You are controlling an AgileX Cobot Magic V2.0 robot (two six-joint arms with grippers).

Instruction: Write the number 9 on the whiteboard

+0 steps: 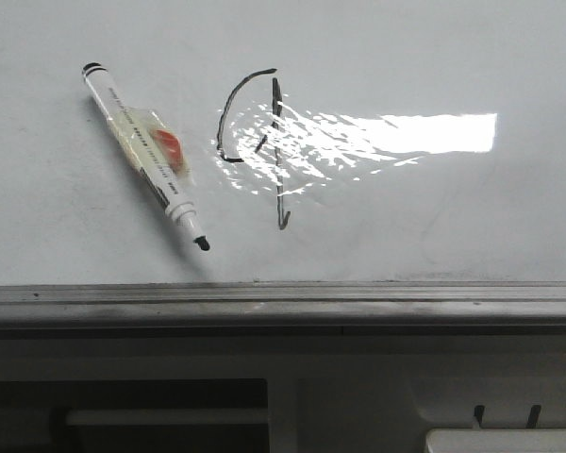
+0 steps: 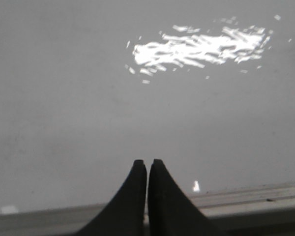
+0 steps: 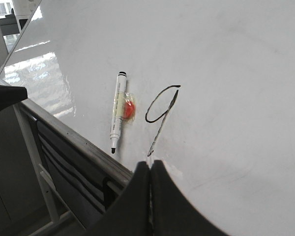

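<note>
The number 9 [image 1: 264, 142] is drawn in thin black line on the whiteboard [image 1: 434, 217], an open arc plus a vertical stroke hooked at the bottom. It also shows in the right wrist view [image 3: 162, 110]. A white marker pen [image 1: 149, 156] with a black tip lies on the board left of the 9, uncapped, with a red-orange patch under tape on its barrel. My left gripper [image 2: 147, 162] is shut and empty over bare board near its lower strip. My right gripper [image 3: 150, 163] is shut and empty, just below the 9's tail. Neither gripper shows in the front view.
A grey metal strip [image 1: 283, 302] runs along the board's lower edge, with a dark frame and white bars below it. A bright glare patch [image 1: 415, 137] lies right of the 9. In the right wrist view a dark finger of the other arm [image 3: 5, 97] shows.
</note>
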